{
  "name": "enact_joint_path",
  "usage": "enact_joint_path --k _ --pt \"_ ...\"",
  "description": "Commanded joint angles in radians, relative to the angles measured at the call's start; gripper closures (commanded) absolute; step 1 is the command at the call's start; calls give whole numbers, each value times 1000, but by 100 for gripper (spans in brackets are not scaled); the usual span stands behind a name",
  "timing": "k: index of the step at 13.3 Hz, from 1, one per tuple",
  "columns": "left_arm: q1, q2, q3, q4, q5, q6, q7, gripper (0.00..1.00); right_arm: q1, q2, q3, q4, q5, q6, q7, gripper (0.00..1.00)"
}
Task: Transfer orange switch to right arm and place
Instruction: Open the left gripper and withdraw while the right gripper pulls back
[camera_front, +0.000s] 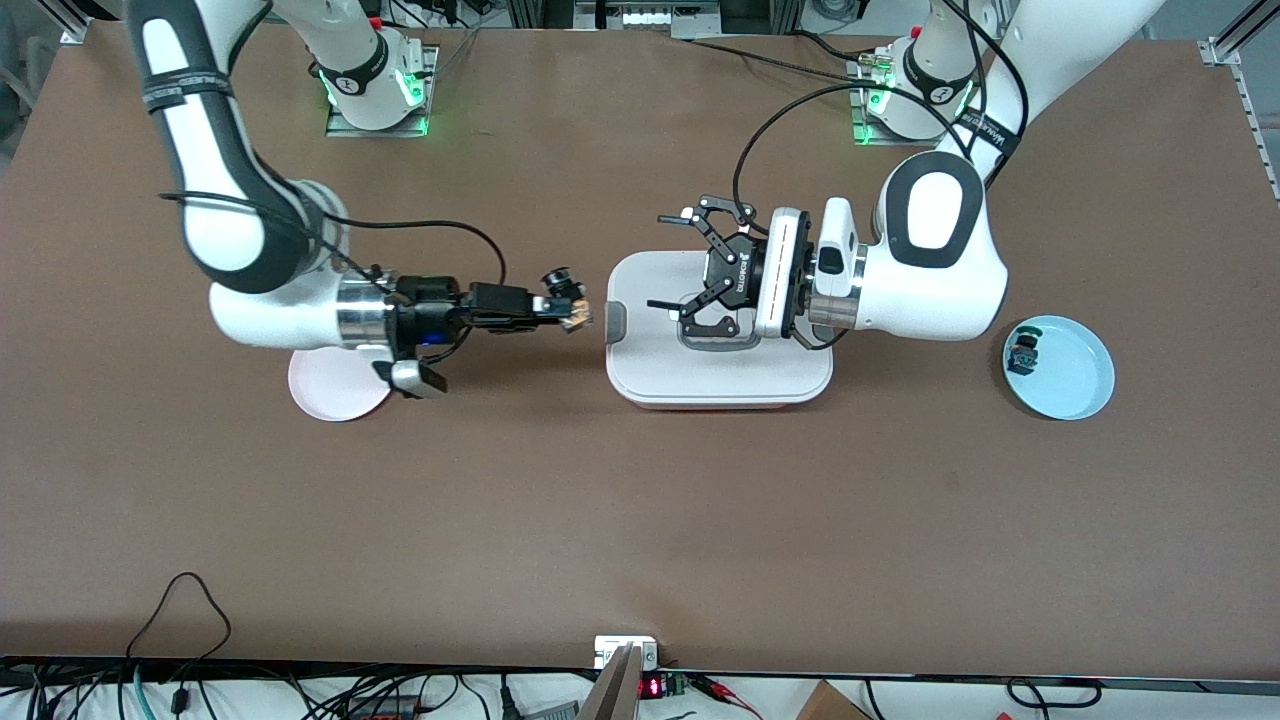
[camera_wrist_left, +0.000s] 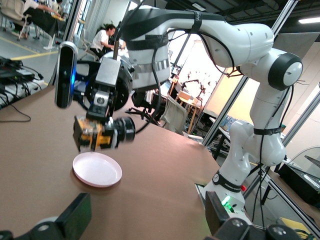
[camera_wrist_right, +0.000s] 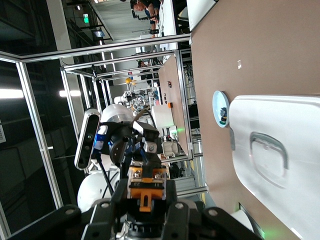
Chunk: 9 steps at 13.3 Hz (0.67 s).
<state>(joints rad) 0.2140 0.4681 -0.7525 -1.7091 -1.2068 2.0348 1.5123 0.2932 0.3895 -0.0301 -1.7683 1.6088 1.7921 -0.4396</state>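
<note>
Mid-frame, the right gripper pinches the orange switch, light, rigid, probably best held across its body; left gripper hangs wide open, empty.

Your brown counter carries a pink plate, a white box and a blue plate.
</note>
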Motion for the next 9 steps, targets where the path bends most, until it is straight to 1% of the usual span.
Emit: enact_joint_path --k 1,2,4,6,7,8,9 --pt "31 -49 -1 6 87 -69 -140 0 -83 -3 9 39 -137 -83 25 100" --pt "53 -49 1 31 148 -138 -218 0 -116 -3 9 61 -215 -118 38 100" --pt "89 -49 2 86 312 -293 -381 0 -179 -3 9 108 -387 -175 39 100" --pt "137 -49 2 124 470 -489 -530 0 -228 -7 7 118 -493 -218 35 100" --pt "155 -49 -4 150 563 -567 -591 0 -242 -17 7 127 -580 -224 33 100" --pt "168 -49 -5 169 611 -627 -648 0 -252 -29 7 145 -684 -224 32 100" --pt "180 -51 -4 180 634 -675 -731 0 -253 -37 6 164 -811 -223 36 100"
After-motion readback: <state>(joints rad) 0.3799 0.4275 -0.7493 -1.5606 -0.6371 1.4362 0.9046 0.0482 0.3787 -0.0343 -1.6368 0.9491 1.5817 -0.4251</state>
